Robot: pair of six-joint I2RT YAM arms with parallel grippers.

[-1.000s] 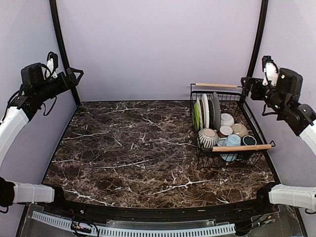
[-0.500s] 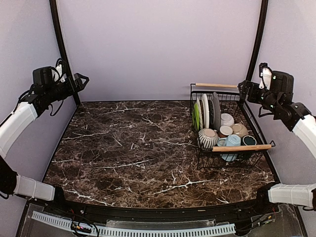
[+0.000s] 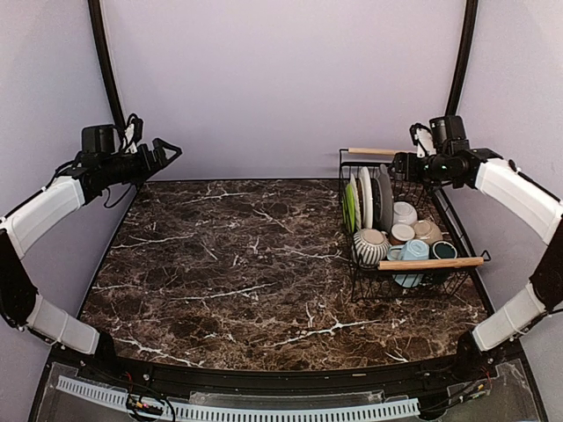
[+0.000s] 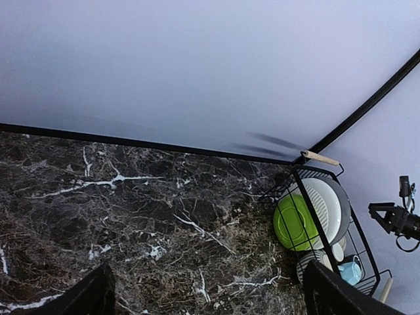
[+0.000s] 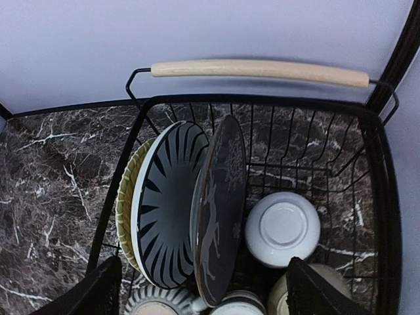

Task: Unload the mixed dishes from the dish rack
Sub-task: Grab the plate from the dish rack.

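The dish rack (image 3: 457, 230), a black wire basket with wooden handles (image 3: 431, 263), stands at the table's right side. In it stand a lime-green plate (image 3: 349, 207), a black-striped white plate (image 5: 167, 203) and a dark plate (image 5: 220, 210). A white bowl (image 5: 282, 228) lies upside down beside them. A striped grey bowl (image 3: 371, 246), light blue mug (image 3: 412, 252) and dark green mug (image 3: 444, 251) sit nearer. My right gripper (image 3: 398, 164) hangs open above the rack's far end, holding nothing. My left gripper (image 3: 171, 149) is open and empty, high at the far left.
Black frame posts (image 3: 107, 79) rise at both back corners, close to each arm. The rack's far wooden handle (image 5: 259, 70) lies just behind the right gripper. The dark marble table (image 3: 237, 255) spreads left of the rack. A beige cup (image 3: 427, 231) also sits in the rack.
Both arms have swung inward. The right gripper moved left from the wall to above the rack's far end; the left gripper moved right toward the back left corner.
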